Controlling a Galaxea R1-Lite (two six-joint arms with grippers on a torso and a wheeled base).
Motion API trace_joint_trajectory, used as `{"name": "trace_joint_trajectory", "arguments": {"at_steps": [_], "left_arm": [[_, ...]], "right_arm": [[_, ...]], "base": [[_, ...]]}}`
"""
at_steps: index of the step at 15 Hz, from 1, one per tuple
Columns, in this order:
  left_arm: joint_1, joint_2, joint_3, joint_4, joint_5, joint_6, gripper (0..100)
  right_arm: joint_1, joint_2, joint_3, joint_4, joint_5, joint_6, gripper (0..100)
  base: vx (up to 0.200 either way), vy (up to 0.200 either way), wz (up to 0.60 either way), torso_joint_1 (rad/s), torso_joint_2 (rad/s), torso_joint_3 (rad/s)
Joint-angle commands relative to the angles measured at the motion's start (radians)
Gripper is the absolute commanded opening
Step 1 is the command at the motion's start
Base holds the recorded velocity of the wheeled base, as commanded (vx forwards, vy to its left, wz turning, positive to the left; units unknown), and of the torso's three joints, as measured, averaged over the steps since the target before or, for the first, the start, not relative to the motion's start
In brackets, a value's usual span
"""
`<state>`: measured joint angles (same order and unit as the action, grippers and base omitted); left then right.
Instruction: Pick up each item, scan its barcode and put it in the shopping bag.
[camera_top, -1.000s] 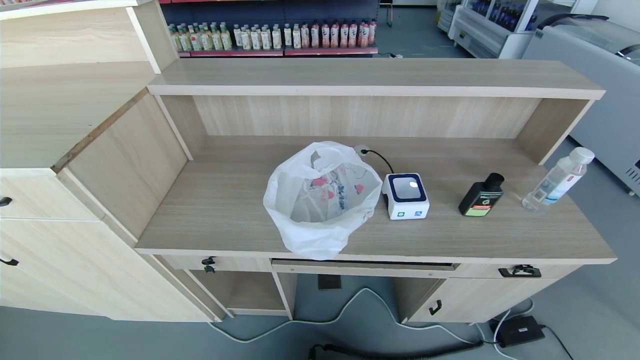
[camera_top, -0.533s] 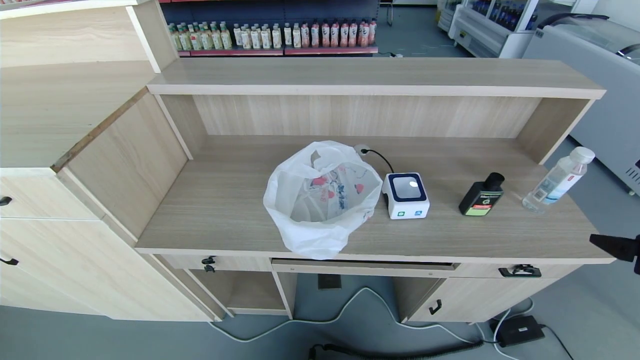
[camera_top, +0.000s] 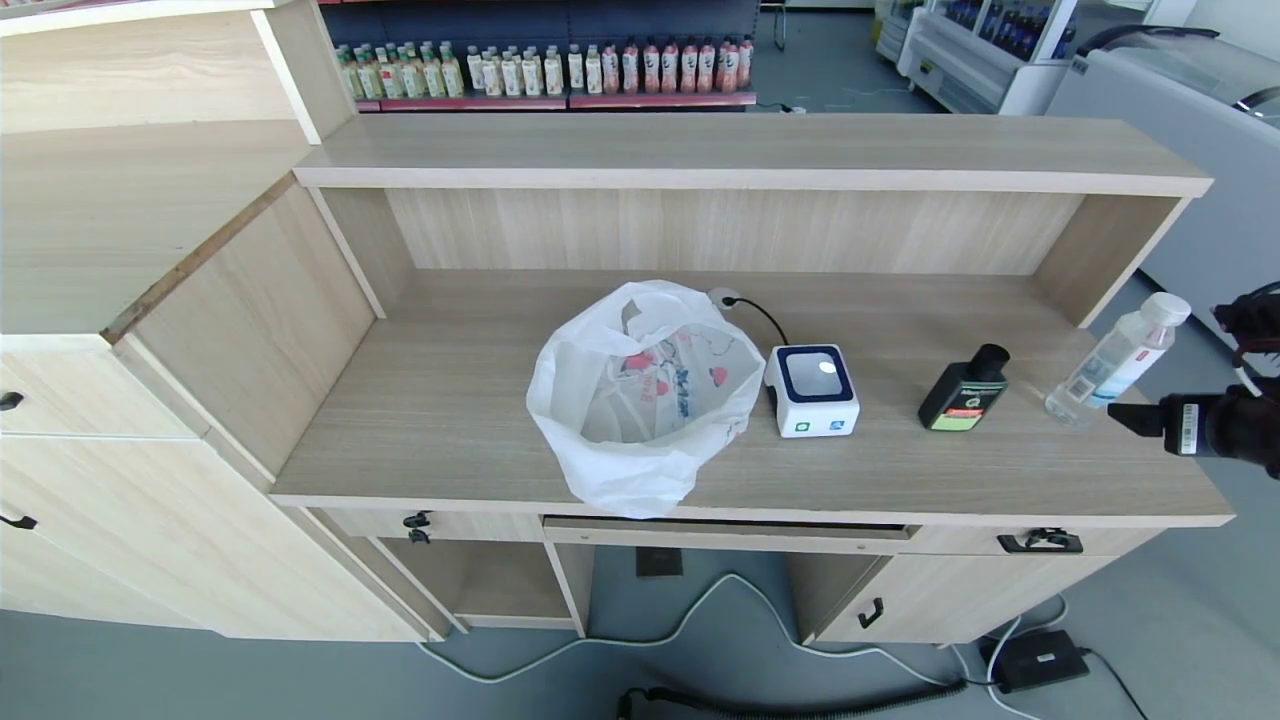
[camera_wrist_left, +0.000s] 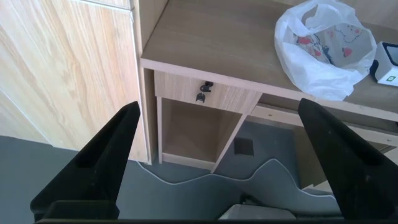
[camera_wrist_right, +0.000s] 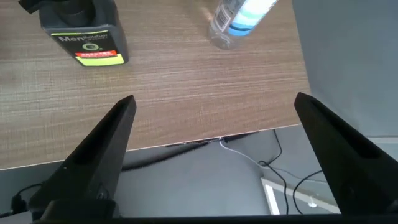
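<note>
Our right gripper (camera_wrist_right: 214, 102) lowered to right edge, released, squaring up to water bottle (camera_top: 1112, 362) on bench (camera_top: 450, 420) for first pick.

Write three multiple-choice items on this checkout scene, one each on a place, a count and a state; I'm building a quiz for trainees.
1. What sits between the bag and the black bottle?
A) scanner
B) a cup
C) a can

2. How many bottles are on the counter?
A) one
B) two
C) four

3. The right claw is:
A) open
B) shut on the black bottle
C) shut on the bag

Answers:
1 A, the scanner is right of the bag and left of the black bottle.
2 B, the black bottle and the water bottle.
3 A, the right wrist view shows it spread wide with nothing held.
</note>
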<state>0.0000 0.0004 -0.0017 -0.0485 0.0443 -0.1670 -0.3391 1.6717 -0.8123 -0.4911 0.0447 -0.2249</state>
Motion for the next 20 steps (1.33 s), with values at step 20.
{"name": "trace_joint_trajectory", "arguments": {"at_steps": [20], "left_arm": [[0.0, 0.0, 0.0, -0.001, 0.0, 0.0, 100]], "right_arm": [[0.121, 0.404, -0.191, -0.259, 0.116, -0.014, 100]], "base": [[0.0, 0.0, 0.0, 0.0, 0.0, 0.0]]}}
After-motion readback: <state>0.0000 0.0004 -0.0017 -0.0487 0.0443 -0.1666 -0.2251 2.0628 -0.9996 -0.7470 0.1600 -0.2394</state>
